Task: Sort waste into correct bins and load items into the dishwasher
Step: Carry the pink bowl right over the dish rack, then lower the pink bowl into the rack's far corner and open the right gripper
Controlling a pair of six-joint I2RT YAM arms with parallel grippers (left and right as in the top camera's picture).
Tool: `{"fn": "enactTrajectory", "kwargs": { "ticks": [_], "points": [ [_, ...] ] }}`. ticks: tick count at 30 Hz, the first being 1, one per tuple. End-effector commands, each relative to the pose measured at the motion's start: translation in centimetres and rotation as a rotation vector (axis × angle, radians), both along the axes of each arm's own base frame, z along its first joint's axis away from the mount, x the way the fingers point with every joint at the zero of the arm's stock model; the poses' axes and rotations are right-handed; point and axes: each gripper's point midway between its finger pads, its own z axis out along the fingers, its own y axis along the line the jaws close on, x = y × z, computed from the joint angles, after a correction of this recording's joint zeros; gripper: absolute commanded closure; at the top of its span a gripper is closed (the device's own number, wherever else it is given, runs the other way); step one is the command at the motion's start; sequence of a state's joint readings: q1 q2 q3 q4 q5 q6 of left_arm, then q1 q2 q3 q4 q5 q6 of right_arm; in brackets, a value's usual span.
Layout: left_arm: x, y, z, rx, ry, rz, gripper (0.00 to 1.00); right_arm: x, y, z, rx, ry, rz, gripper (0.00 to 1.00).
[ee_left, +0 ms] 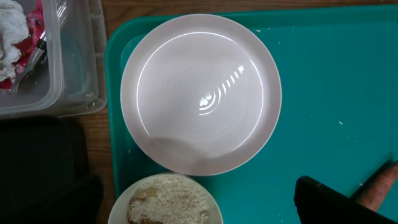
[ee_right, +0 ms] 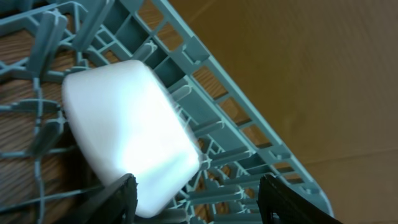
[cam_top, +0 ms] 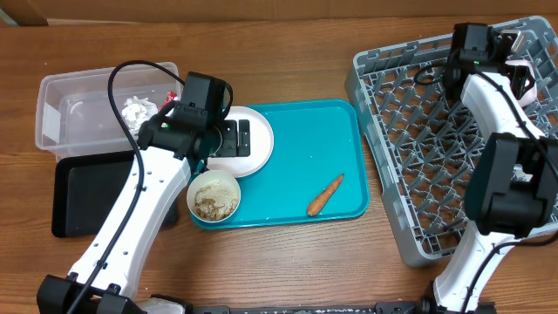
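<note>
A white plate (cam_top: 257, 139) lies at the back left of the teal tray (cam_top: 314, 166). It fills the middle of the left wrist view (ee_left: 199, 93). A bowl of rice (cam_top: 214, 196) sits just in front of it (ee_left: 165, 202). A carrot (cam_top: 325, 194) lies on the tray's right part (ee_left: 382, 186). My left gripper (cam_top: 234, 139) hovers open and empty over the plate and bowl (ee_left: 199, 202). My right gripper (cam_top: 506, 44) is open at the far corner of the grey dish rack (cam_top: 392, 157). A white dish (ee_right: 127, 134) rests in the rack beside its left finger (ee_right: 199, 199).
A clear bin (cam_top: 65, 113) holding crumpled paper and wrappers (cam_top: 138, 112) stands at the back left, also in the left wrist view (ee_left: 68, 62). A black bin (cam_top: 87, 196) sits in front of it. The rack's tines (ee_right: 205, 74) surround the white dish.
</note>
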State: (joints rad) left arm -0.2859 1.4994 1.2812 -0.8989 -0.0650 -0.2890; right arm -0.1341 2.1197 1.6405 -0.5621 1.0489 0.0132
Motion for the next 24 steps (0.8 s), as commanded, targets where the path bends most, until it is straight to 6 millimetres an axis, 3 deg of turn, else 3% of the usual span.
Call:
{"fn": "enactTrajectory", "kwargs": {
  "ticks": [1, 6, 8, 12, 15, 17, 24],
  "points": [
    [0.3, 0.3, 0.7, 0.008, -0.023, 0.007, 0.00, 0.0, 0.9, 5.4, 0.088, -0.179, 0.048, 0.34],
    [0.4, 0.3, 0.7, 0.007, -0.026, 0.007, 0.00, -1.0, 3.9, 7.6, 0.276, -0.193, 0.183, 0.33],
    [0.4, 0.3, 0.7, 0.006, -0.026, 0.007, 0.00, -2.7, 7.5, 6.4, 0.491, -0.112, 0.292, 0.36],
    [0.4, 0.3, 0.7, 0.006, -0.026, 0.006, 0.00, -6.4, 11.5, 3.6, 0.738, 0.051, 0.335, 0.58],
    [0.3, 0.3, 0.7, 0.007, -0.022, 0.006, 0.00, -10.2, 12.5, 2.0, 0.836, 0.151, 0.210, 0.67],
    [0.1, 0.3, 0.6, 0.009, -0.013, 0.006, 0.00, -12.3, 12.9, 1.5, 0.865, 0.211, 0.145, 0.68],
    [-0.1, 0.4, 0.5, 0.012, -0.005, 0.006, 0.00, -15.9, 15.6, -0.7, 1.024, 0.354, 0.120, 0.80]
  ]
}}
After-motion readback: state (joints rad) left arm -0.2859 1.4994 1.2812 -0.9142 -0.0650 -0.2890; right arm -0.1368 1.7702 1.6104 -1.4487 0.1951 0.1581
